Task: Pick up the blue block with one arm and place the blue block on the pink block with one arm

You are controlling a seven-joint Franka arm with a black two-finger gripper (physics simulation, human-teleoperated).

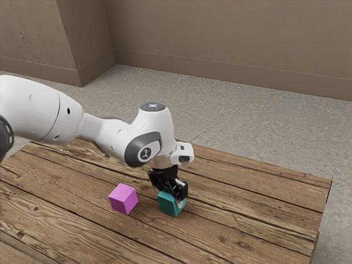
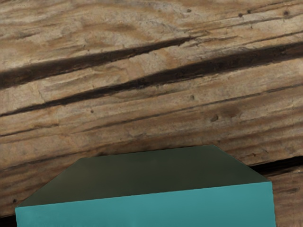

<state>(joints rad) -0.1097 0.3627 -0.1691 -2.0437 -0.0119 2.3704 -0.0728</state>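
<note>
from the exterior view's left the white arm (image 1: 66, 124) reaches down to the wooden table (image 1: 264, 220). the pink block (image 1: 122, 198) sits alone on the planks, with nothing on top. near it, to the right, is the blue block (image 1: 169, 204), more teal in colour, and the gripper (image 1: 176, 193) is closed around its upper part. the block looks a little tilted, at or barely above the wood. i judge the grasp is made; lifting it, carrying it over the pink block and setting it down are left.
</note>
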